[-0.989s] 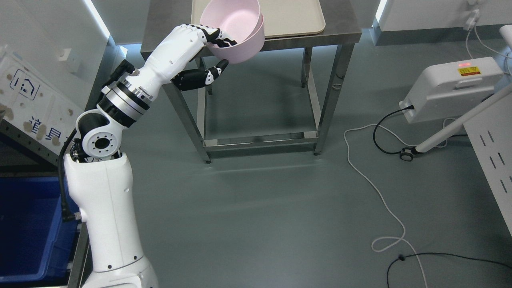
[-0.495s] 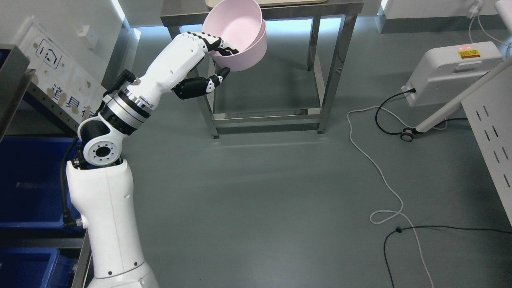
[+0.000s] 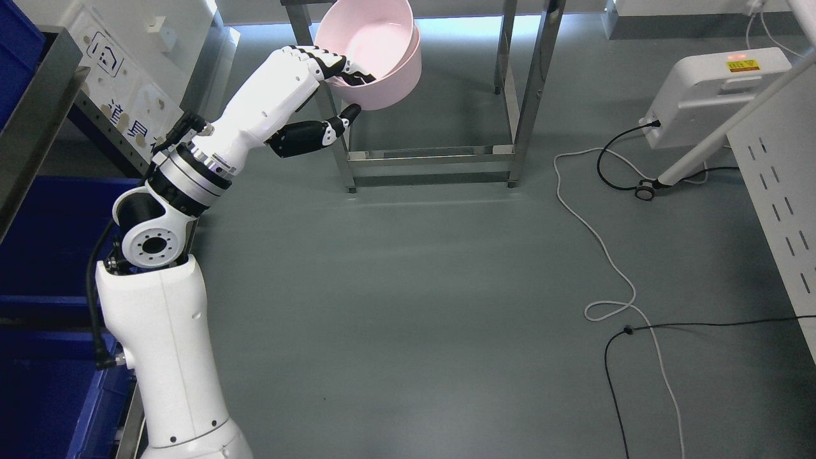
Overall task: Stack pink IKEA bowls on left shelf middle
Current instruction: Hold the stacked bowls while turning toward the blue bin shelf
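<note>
- At the far left I can see the shelf, a metal frame with blue bins on its levels; that is where I have to end up, so I read this as the carry step, with the placing not yet begun.
- My left hand pinches the pink bowls: the fingers hook over the near rim into the inside, and the thumb presses up against the outer wall from below. I judge that rim pinch suits a thin, smooth wall the hand cannot wrap around.
- The bowls look like two nested ones, a second rim showing on the right side. They hang in the air, tilted with the opening toward me, in front of the legs of the steel table and touching nothing but the hand.
- The tilt follows from the wrist angle, I think; I would level them before setting them on the middle shelf.
- The smooth plastic could slip in so narrow a pinch.
- On the floor to the right lie a white cable and a black cable, well apart from the arm.
- My right hand is out of sight.
</note>
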Controlling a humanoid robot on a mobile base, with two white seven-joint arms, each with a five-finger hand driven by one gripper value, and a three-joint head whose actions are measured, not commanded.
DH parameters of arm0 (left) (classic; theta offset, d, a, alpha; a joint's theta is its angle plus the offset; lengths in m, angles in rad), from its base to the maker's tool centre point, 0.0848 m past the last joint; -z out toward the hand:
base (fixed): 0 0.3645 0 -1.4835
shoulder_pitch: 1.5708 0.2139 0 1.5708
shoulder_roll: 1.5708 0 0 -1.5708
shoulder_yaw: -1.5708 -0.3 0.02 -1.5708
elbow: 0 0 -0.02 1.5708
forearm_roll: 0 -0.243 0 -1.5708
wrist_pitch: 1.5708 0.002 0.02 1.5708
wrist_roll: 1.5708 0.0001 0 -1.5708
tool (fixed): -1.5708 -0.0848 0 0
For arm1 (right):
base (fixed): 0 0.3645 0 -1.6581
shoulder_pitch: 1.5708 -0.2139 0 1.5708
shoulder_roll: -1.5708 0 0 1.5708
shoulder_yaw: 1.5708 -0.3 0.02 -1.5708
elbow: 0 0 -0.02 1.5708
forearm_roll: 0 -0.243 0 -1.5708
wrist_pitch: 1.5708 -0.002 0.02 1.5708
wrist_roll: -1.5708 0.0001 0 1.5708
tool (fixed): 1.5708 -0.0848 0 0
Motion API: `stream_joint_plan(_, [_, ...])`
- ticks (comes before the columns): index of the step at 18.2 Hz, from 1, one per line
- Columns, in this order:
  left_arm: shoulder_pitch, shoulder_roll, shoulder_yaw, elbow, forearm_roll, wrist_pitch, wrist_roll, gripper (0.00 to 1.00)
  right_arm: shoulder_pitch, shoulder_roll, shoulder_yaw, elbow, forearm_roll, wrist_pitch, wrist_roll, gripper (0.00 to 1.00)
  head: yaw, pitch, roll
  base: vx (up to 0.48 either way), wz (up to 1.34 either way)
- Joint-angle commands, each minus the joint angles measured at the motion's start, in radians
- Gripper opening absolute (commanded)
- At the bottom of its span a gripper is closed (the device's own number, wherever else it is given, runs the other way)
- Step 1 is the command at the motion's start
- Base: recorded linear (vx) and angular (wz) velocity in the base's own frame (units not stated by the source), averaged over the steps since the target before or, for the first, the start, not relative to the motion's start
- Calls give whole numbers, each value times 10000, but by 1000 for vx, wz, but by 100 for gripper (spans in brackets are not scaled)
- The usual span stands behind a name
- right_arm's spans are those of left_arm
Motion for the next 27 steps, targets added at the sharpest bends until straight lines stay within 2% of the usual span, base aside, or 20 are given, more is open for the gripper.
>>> stream_joint_plan(1, [215, 159, 281, -728, 37, 12, -3, 13, 1, -175, 0, 0, 0, 8, -3, 100, 0, 0, 0, -177, -110])
stream_joint_plan(8, [783, 159, 419, -1051, 451, -19, -95, 14, 17, -175, 0, 0, 0, 8, -3, 100, 0, 0, 0, -203, -1])
stream_joint_plan(12, [951, 159, 251, -1067, 651, -356, -601, 14, 17, -175, 0, 0, 0, 8, -3, 100, 0, 0, 0, -200, 321])
stream_joint_plan(16, [1258, 159, -789, -1082, 1017, -524, -678, 15, 1, -175, 0, 0, 0, 8, -3, 100, 0, 0, 0, -186, 404])
stream_joint_plan(27, [1857, 159, -1483, -1144, 1372, -786, -1230, 15, 1, -175, 0, 0, 0, 8, -3, 100, 0, 0, 0, -101, 890])
